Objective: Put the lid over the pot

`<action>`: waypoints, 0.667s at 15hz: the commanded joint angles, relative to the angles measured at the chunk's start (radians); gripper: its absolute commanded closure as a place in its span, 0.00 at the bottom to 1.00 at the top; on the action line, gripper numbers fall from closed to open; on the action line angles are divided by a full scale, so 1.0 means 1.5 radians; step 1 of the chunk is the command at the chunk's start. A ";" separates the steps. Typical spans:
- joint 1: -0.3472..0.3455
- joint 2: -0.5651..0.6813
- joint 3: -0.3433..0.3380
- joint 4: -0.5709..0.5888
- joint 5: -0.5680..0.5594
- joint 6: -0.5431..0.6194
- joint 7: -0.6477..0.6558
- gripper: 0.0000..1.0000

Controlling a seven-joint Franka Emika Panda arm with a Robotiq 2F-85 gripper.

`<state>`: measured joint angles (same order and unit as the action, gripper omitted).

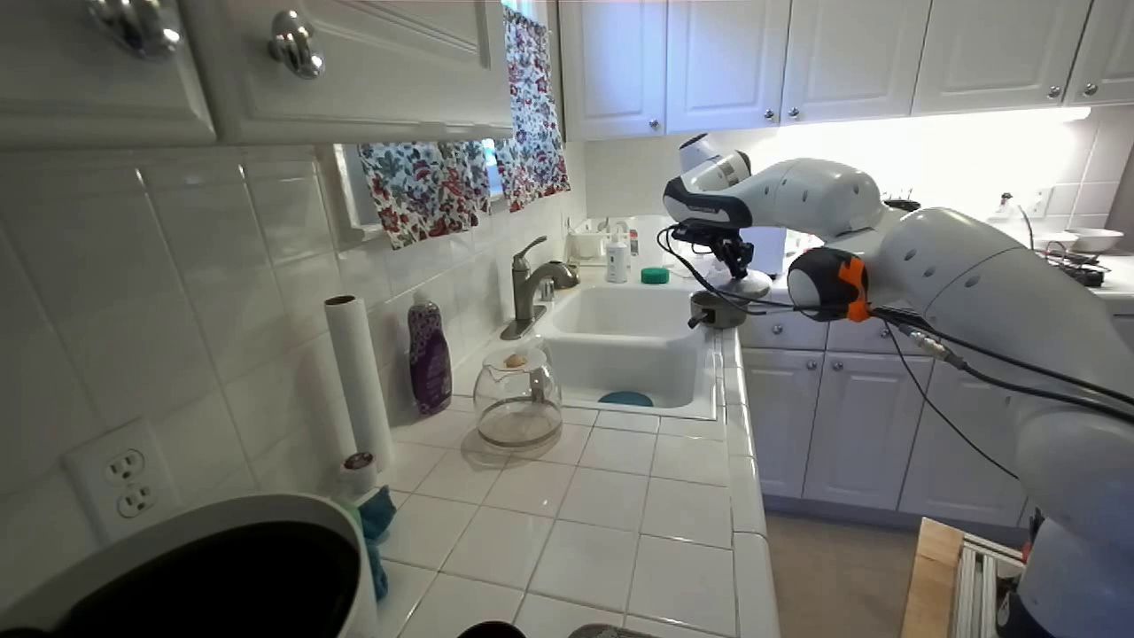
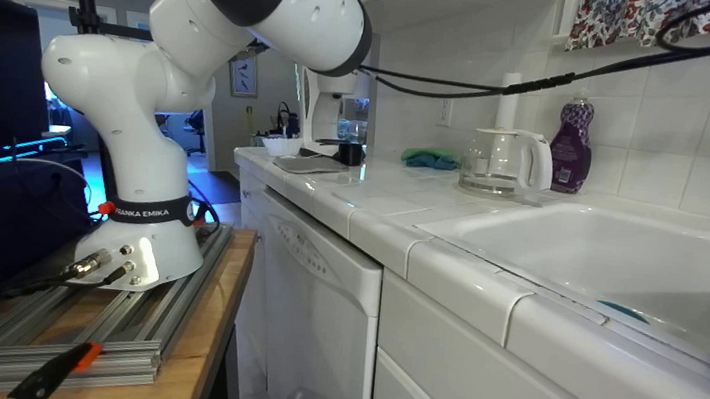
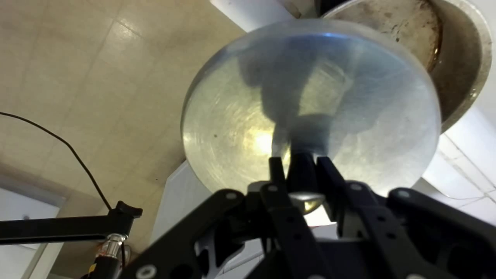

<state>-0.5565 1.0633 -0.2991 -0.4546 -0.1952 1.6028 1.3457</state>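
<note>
The lid [image 3: 321,97] needs shifting sideways until centred over the pot [image 3: 463,77], kept level, then lowering softly and releasing only once it seats. It hangs just below the gripper [image 3: 300,162], off-centre from the pot, its dark knob [image 3: 304,178] pinched tight.

1. Black band [image 2: 155,213] around the robot's base [image 2: 134,256], in an exterior view: white caps, I can read "RANKA EMIKA", first letter pretty much lost beside a red knob [image 2: 106,207].
2. Purple bottle [image 2: 572,142], in an exterior view: pale label patch low down, print way too tiny to read.
3. Dishwasher panel [image 2: 301,250], in an exterior view: rows of little marks, can't make 'em out.
4. White pump bottle [image 1: 617,260], in an exterior view: dark print, too blurry.
5. Dark cover [image 1: 704,210] toward the arm's end: tiny pale lettering, same deal.
</note>
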 commanded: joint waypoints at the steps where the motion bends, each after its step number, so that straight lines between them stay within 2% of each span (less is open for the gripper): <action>1: 0.001 0.003 -0.005 0.006 0.005 -0.003 -0.002 0.74; 7: 0.001 0.003 -0.005 0.006 0.005 -0.003 -0.003 0.74; 8: -0.004 0.001 -0.003 0.006 0.011 -0.006 0.000 0.94; 10: -0.012 0.002 -0.001 0.010 0.017 0.002 0.011 0.94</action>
<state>-0.5582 1.0633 -0.3000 -0.4548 -0.1952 1.6016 1.3450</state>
